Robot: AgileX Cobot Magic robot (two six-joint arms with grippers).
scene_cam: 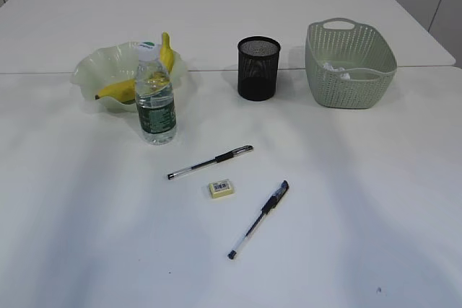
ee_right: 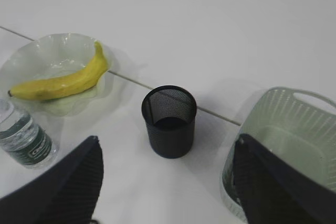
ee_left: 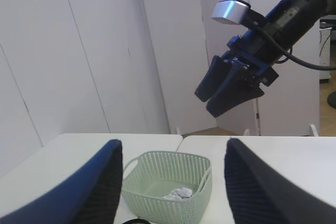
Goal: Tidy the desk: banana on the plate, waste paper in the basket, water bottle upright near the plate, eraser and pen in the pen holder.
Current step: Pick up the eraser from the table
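While the curved yellow banana (scene_cam: 119, 90) lay in the ruffled green glass plate (scene_cam: 90, 63), my two tools (ee_right: 165, 182) hung wide open and empty, so I judged the pale yellow eraser block (scene_cam: 221, 188) needed grasping next.

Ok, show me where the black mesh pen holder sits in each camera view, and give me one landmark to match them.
Exterior view: pen holder upper centre, between plate and basket.
Left wrist view: only a dark sliver at the bottom edge, possibly its rim; cannot tell.
Right wrist view: pen holder centre, upright, nothing visible inside.
Shared landmark: the basket, in all three.
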